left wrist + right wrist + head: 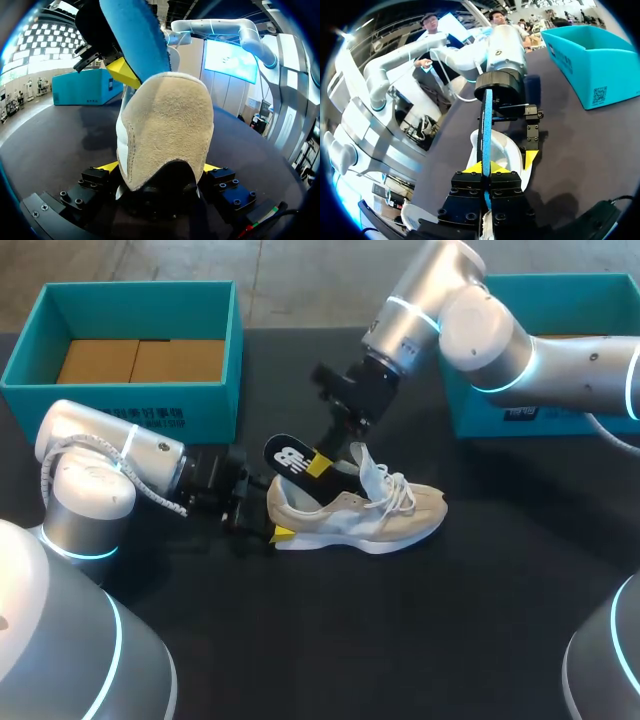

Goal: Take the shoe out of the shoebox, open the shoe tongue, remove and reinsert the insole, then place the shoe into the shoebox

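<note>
A beige shoe with white laces lies on its sole in the middle of the dark table, toe to the right. My left gripper is at its heel. In the left wrist view the suede heel fills the space between the yellow fingertips, which press on both sides. My right gripper comes down from the upper right and is shut on the insole, black on top and blue underneath. The insole's heel end stands tilted up out of the shoe. Its thin blue edge runs between the right gripper's tips.
A teal shoebox with cardboard in it stands at the back left. A second teal box is at the back right, behind my right arm. The table in front of the shoe is bare.
</note>
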Robot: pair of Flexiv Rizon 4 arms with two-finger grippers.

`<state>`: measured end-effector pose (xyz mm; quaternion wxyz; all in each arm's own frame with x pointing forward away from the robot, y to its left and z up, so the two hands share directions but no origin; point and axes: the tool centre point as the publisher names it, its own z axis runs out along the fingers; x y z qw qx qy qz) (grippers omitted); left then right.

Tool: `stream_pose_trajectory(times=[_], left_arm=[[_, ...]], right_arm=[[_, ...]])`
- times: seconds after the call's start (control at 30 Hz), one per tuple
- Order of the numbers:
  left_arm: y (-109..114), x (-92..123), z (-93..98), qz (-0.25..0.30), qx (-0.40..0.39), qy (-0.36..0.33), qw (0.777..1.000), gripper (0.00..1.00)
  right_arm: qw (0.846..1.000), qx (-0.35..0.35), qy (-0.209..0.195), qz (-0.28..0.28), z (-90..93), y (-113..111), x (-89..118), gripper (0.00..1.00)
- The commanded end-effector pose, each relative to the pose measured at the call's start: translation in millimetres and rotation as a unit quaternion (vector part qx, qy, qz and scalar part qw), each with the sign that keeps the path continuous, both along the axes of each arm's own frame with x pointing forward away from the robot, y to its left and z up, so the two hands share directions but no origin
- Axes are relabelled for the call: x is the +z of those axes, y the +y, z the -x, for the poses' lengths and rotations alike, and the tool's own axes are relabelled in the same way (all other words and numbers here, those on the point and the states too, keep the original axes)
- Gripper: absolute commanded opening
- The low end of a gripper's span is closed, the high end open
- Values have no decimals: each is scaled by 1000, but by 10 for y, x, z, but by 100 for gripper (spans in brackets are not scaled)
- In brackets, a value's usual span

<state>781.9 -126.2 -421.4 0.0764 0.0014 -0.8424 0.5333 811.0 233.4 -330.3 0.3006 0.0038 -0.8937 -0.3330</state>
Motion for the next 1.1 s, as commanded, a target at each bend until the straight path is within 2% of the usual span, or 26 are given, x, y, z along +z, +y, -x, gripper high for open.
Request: stream_pose_trajectory(times=[0.03, 0.2, 0.57, 0.9, 1.1], left_arm=[[16, -18, 5, 0, 0, 0, 1000, 0], [16, -18, 5, 0, 0, 0, 1000, 0], [16, -18, 5, 0, 0, 0, 1000, 0], [16, -18, 5, 0, 0, 0, 1000, 0], [16, -18, 5, 0, 0, 0, 1000, 0]], right_arm=[[1000, -5, -12, -7, -21, -9, 64, 0], [999, -11, -38, -19, -103, 21, 162, 0], [991, -12, -130, -39, -396, 141, 602, 0], [976, -18, -210, -48, -631, 270, 948, 0], [966, -33, -251, -48, -736, 326, 1087, 0]])
